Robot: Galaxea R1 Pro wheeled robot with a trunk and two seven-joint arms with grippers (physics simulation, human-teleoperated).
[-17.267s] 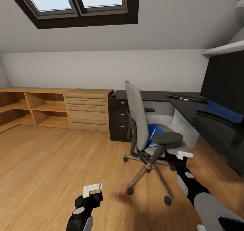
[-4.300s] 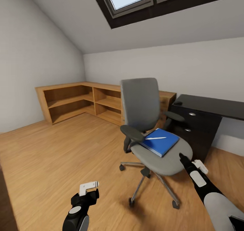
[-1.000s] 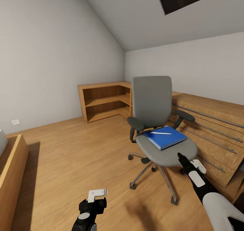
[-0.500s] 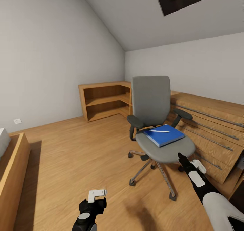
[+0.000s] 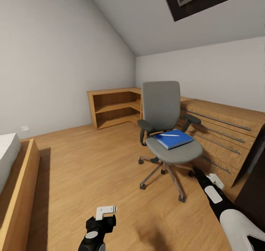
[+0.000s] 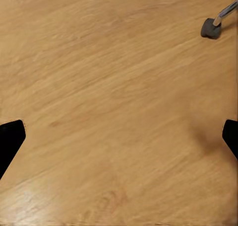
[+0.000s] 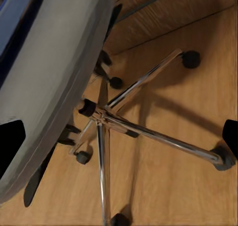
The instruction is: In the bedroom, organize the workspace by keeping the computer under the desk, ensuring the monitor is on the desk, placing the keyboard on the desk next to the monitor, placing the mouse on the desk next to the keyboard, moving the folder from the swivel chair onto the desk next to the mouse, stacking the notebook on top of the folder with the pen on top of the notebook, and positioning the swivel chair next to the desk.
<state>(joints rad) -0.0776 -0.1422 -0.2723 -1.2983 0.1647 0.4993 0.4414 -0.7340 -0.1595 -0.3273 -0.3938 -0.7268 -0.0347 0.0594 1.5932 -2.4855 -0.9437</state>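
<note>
The swivel chair stands mid-room on the wooden floor, its grey seat facing me. A blue folder lies on the seat with a white pen on top. Under the seat rim, the chair's chrome star base fills the right wrist view. My right gripper is open, near the seat's edge and touching nothing. Over bare floor, my left gripper is open and empty. The desk's black end shows at the right edge. Computer, monitor, keyboard, mouse and notebook are out of view.
A wooden dresser with long metal handles runs behind the chair along the right wall. Open wooden shelves fill the far corner. A bed in a wooden frame sits at the left. Open floor lies between bed and chair.
The camera has moved, so the chair sits higher and farther away in the picture. More of the bed shows at the left and the desk's black end has come in at the right. Both grippers stay open.
</note>
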